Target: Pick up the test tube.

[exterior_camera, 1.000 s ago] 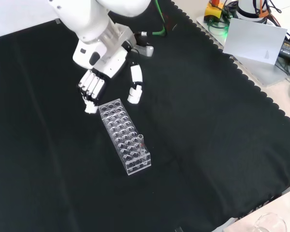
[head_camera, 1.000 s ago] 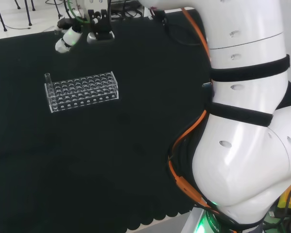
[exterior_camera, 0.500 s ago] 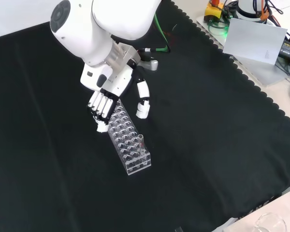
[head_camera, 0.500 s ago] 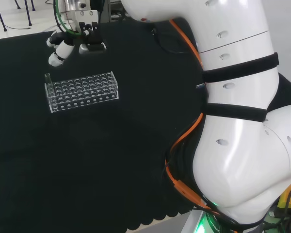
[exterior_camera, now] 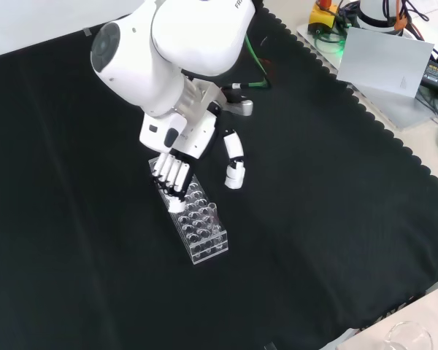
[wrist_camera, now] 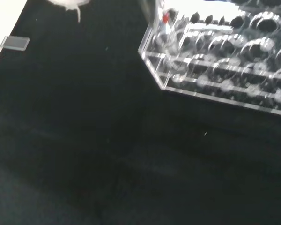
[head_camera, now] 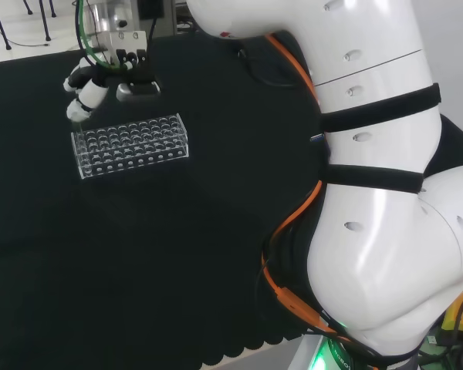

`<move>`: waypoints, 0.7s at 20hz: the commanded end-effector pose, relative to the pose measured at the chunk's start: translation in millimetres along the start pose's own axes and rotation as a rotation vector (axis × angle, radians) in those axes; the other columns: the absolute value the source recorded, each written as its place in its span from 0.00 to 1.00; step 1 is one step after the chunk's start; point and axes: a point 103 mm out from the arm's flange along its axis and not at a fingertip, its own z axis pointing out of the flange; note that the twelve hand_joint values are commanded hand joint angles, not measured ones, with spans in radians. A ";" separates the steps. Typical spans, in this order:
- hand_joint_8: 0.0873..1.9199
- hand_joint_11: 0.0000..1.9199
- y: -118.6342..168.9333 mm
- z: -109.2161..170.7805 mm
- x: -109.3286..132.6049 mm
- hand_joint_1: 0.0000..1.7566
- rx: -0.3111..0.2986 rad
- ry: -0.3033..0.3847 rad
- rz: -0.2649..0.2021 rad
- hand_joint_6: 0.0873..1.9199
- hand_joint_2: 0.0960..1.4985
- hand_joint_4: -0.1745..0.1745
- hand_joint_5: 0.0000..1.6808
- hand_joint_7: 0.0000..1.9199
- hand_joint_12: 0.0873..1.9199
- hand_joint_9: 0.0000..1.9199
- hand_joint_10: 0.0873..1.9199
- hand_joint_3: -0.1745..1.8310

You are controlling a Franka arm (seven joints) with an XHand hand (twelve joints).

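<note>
Black cloth [exterior_camera: 336,219] over most of the bench, scalloped along its edge in the front view; on it a clear test tube rack [exterior_camera: 193,220] [head_camera: 131,143], lying long and narrow, well apart from the cloth's edges. In the rack's near end corner in the front view, one clear test tube [exterior_camera: 213,216], upright, its rim standing above the rack's top; in the wrist view the same test tube [wrist_camera: 152,18] at the rack's corner [wrist_camera: 215,65], close by a small red mark. Over the rack's far half in the front view, the hand [exterior_camera: 177,171], palm down, fingers [exterior_camera: 174,191] straight and side by side, tips pointing at the rack's top; thumb [exterior_camera: 234,164] spread out to the right, clear of the rack; nothing held. Between the fingertips and the test tube, a few rows of empty holes; no touch on the tube. In the head view, the hand [head_camera: 100,81] just above the rack's far left corner, one white fingertip [head_camera: 79,108] near the rack's left end; contact with the rack not to be told.
</note>
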 end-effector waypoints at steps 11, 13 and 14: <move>0.43 0.00 44.6 39.6 2.3 0.49 0.019 -0.103 0.053 0.00 0.44 0.22 0.23 0.16 0.75 0.12 0.47 0.35; 0.43 0.00 53.3 35.5 -1.5 0.51 -0.003 -0.133 0.070 0.00 0.44 0.20 0.25 0.19 0.78 0.14 0.47 0.36; 0.43 0.00 56.4 33.2 -2.7 0.51 -0.016 -0.142 0.076 0.00 0.43 0.19 0.26 0.21 0.79 0.16 0.47 0.37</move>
